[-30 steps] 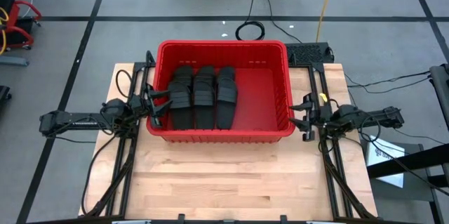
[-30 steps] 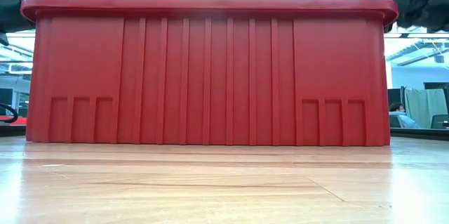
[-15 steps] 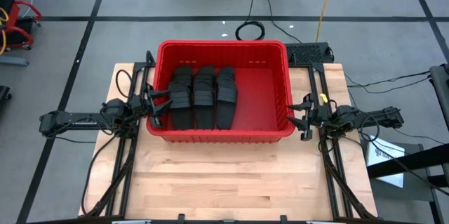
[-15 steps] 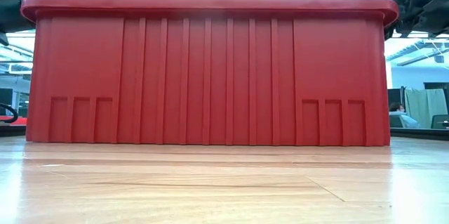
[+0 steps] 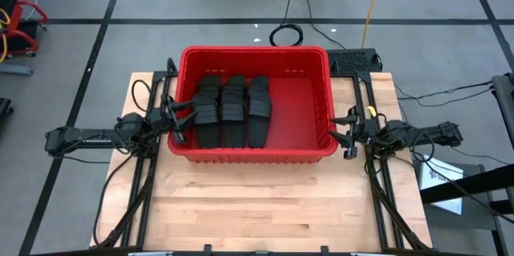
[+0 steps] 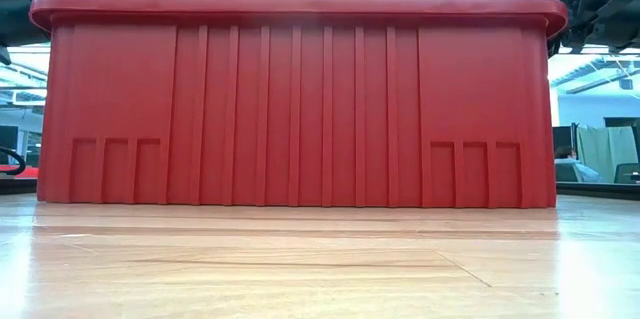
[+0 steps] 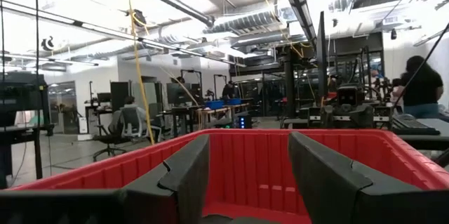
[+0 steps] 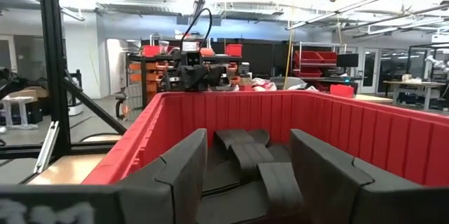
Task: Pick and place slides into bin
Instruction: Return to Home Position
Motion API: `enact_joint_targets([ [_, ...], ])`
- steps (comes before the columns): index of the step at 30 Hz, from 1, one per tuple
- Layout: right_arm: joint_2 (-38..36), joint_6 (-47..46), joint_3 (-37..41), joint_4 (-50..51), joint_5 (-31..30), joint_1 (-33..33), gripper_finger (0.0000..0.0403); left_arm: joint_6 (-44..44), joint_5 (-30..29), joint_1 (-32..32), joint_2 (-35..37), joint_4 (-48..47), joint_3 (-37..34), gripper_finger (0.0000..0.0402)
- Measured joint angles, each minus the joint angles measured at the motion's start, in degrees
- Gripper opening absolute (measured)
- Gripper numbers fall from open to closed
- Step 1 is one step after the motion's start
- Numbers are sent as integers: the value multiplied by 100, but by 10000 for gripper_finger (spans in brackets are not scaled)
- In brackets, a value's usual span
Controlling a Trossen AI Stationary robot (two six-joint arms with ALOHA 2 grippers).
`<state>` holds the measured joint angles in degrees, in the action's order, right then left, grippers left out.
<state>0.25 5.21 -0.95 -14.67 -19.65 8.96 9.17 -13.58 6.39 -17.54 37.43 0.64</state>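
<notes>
Red bin sits between left gripper, right gripper — slides seemingly stacked inside.

Overhead cam looks straight down on the whole table, with the bin sitting mid-frame. The low cam is at tabletop height, close up on the bin's near wall, facing the far room. The wrist cams look level into the bin from its left and right ends, past the left gripper and right gripper. All four share the bin.
</notes>
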Motion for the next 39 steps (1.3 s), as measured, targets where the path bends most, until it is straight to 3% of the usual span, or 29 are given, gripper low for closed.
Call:
enact_joint_targets([
  [39,-7,2,0,-173,23,1,194,-45,-2,1,0,4,0,200],
])
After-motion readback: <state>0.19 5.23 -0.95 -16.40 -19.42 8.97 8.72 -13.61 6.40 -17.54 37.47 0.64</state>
